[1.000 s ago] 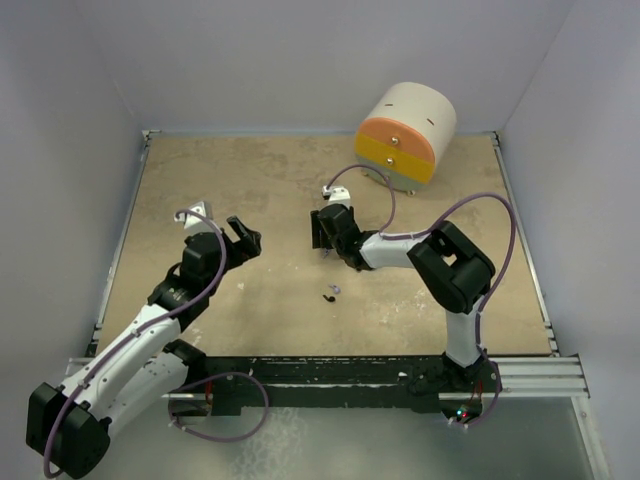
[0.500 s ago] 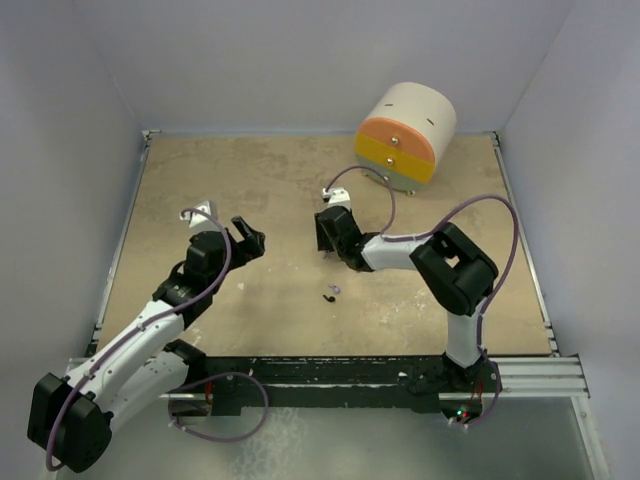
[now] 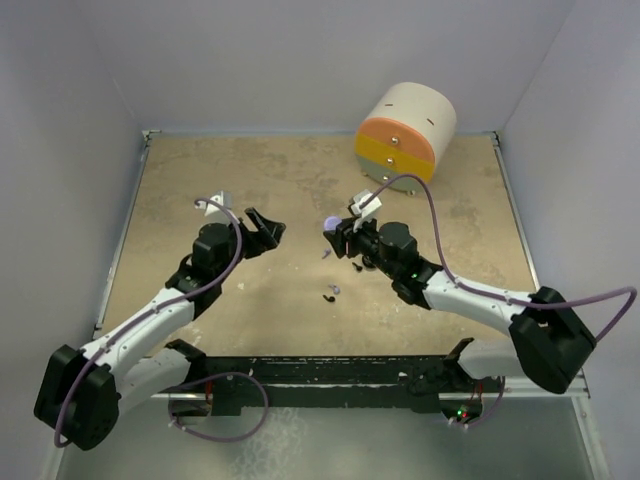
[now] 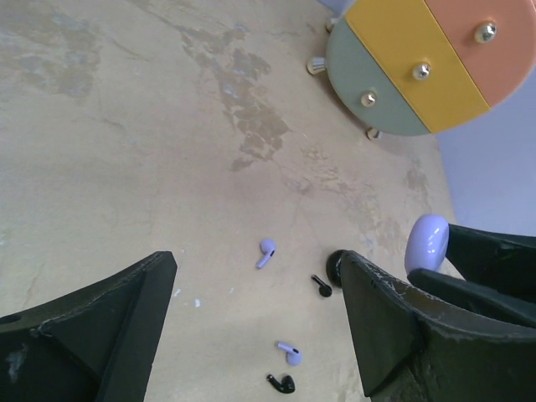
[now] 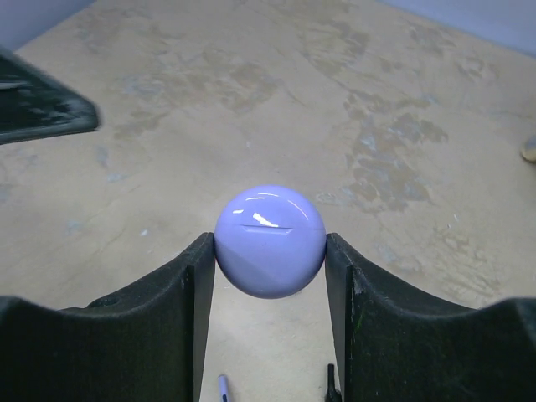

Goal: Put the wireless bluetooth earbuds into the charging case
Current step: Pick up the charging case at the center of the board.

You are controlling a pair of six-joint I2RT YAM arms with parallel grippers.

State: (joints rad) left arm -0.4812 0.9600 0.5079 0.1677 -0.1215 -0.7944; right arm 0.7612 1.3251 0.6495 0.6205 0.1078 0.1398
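Observation:
My right gripper (image 5: 270, 253) is shut on the round lavender charging case (image 5: 270, 241), which hangs closed above the table; it also shows as the case (image 3: 330, 226) in the top view and the case (image 4: 427, 241) in the left wrist view. Several wireless bluetooth earbuds lie loose on the table: a lavender one (image 4: 266, 251), a black one (image 4: 322, 286), another lavender one (image 4: 290, 353) and another black one (image 4: 283, 383). My left gripper (image 4: 256, 266) hovers open above them, empty, left of the case (image 3: 265, 232).
A round drawer unit (image 3: 405, 130) with orange, yellow and grey-green fronts stands at the back right. A black round puck (image 4: 335, 265) lies on the table, half hidden behind my left gripper's right finger. Walls close in the tabletop (image 3: 200, 180) on three sides.
The right arm has risen and stretched out, and now holds the lavender case off the table. The left gripper has moved right toward the centre.

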